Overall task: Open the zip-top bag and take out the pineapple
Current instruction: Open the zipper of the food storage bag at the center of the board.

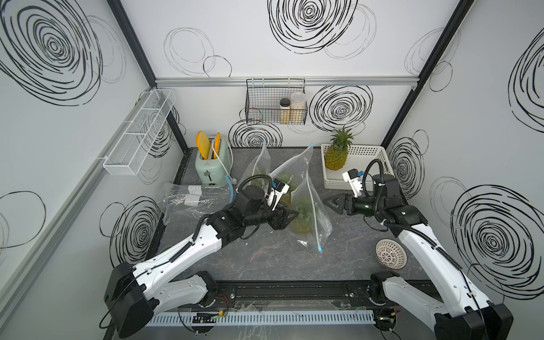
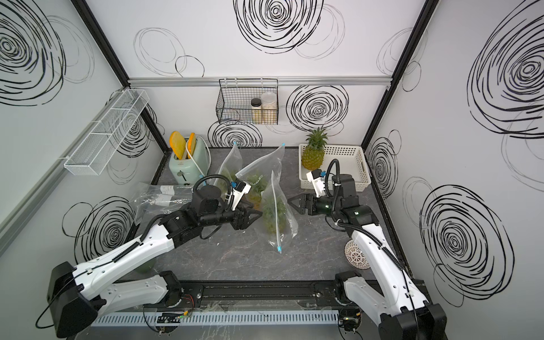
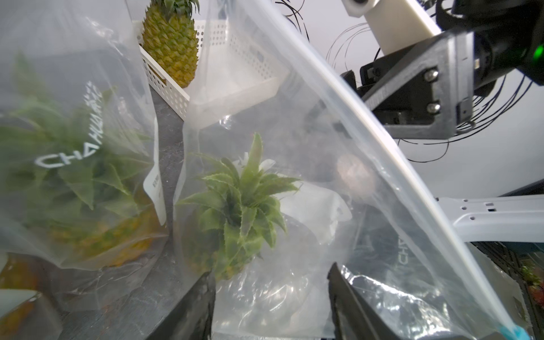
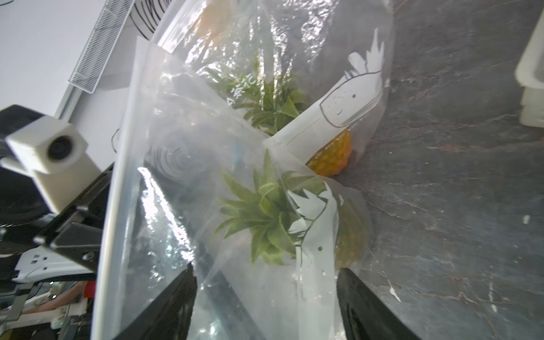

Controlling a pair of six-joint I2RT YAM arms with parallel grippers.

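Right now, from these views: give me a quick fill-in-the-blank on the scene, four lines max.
1. The unbagged pineapple stands in the white ____.
2. The black wire basket on the back wall holds ____ jars.
3. The zip-top bag between the left hand and right hand contains a ____.
4. Bread slices stick out of the mint-green ____.

Missing words: basket; two; pineapple; toaster.

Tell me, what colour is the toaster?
Pale mint green; the toaster shows best in a top view.
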